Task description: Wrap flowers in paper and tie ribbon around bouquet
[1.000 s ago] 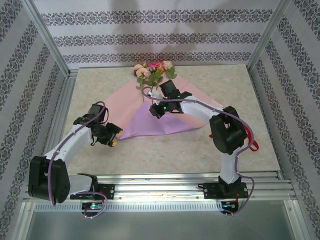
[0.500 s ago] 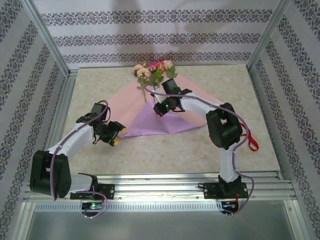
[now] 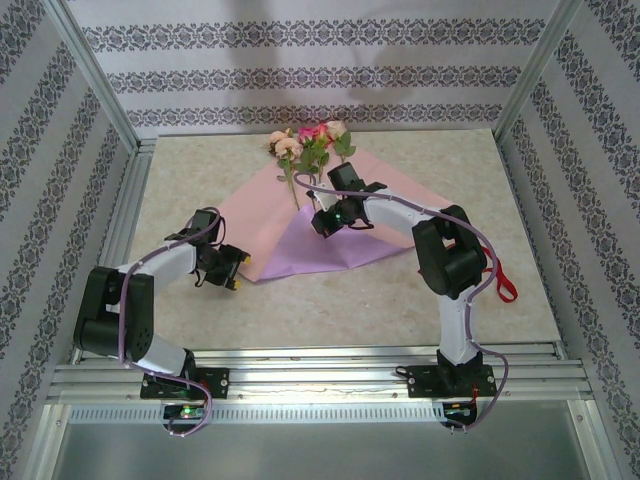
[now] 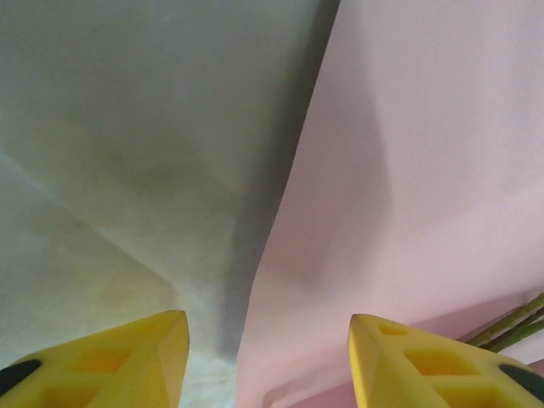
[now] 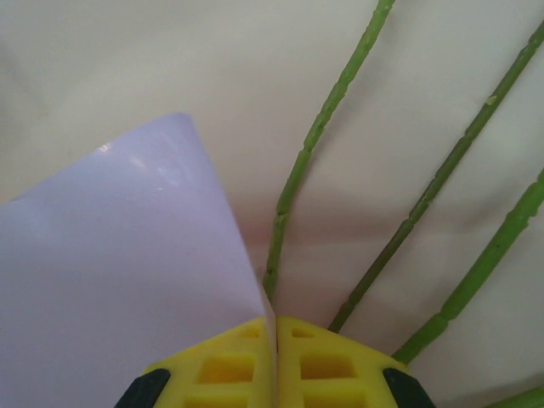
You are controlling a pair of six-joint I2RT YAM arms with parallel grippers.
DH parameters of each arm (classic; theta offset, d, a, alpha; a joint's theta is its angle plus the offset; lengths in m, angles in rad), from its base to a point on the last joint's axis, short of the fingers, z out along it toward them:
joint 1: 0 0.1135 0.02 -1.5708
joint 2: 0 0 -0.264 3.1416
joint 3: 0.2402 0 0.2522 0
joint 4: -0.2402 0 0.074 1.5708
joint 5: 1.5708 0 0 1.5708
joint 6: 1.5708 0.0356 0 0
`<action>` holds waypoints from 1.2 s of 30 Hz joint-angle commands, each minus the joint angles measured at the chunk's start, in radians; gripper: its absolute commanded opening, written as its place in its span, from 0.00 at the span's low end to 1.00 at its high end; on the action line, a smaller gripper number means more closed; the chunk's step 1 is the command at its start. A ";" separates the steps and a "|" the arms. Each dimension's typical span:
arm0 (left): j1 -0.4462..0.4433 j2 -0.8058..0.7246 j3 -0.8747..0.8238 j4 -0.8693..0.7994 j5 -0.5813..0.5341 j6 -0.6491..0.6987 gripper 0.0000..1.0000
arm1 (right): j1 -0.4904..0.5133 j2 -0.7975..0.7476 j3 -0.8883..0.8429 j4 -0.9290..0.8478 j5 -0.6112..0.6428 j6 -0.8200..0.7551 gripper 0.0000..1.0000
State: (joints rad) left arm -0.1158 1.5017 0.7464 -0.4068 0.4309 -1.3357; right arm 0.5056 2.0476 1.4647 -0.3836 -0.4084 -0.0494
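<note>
Right wrist: right pincer [image 5: 276, 327] clenched on paper [image 5: 110, 255] corner, lilac flap lifted beside flowers [image 5: 319, 127]. Left pincer [image 4: 268, 340] released, straddling paper's 8 o'clock edge. Sheet judged thin, floppy, tearable; corners best pinched.

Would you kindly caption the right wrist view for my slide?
Shut right gripper pinches the lilac-faced paper beside green flower stems.
</note>
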 commanded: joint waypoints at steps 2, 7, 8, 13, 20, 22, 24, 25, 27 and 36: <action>0.009 0.051 0.022 0.045 -0.026 -0.035 0.48 | -0.011 -0.077 -0.021 0.020 -0.008 0.013 0.00; 0.009 0.011 0.027 -0.032 -0.015 -0.037 0.50 | -0.019 -0.101 -0.035 0.029 -0.015 0.022 0.00; 0.009 -0.016 0.023 -0.064 -0.026 -0.043 0.53 | -0.021 -0.104 -0.036 0.029 -0.018 0.022 0.00; -0.008 -0.131 -0.081 -0.005 0.030 -0.177 0.55 | -0.022 -0.121 -0.058 0.040 -0.028 0.028 0.00; -0.018 -0.146 -0.186 0.179 0.032 -0.331 0.56 | -0.024 -0.131 -0.077 0.046 -0.044 0.028 0.00; -0.018 -0.101 -0.171 0.216 0.041 -0.338 0.56 | -0.024 -0.136 -0.084 0.045 -0.043 0.026 0.00; -0.021 -0.062 -0.157 0.254 0.045 -0.342 0.55 | -0.026 -0.140 -0.090 0.045 -0.045 0.024 0.00; -0.021 -0.048 -0.149 0.263 0.046 -0.345 0.55 | -0.027 -0.142 -0.092 0.045 -0.046 0.023 0.00; -0.025 -0.035 -0.145 0.280 0.046 -0.353 0.55 | -0.029 -0.147 -0.099 0.046 -0.049 0.024 0.00; -0.087 -0.091 -0.174 0.326 0.037 -0.451 0.60 | -0.029 -0.158 -0.116 0.057 -0.063 0.032 0.00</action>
State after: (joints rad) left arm -0.1471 1.3941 0.5922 -0.3157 0.4568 -1.6894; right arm 0.4858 1.9263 1.3655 -0.3389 -0.4435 -0.0280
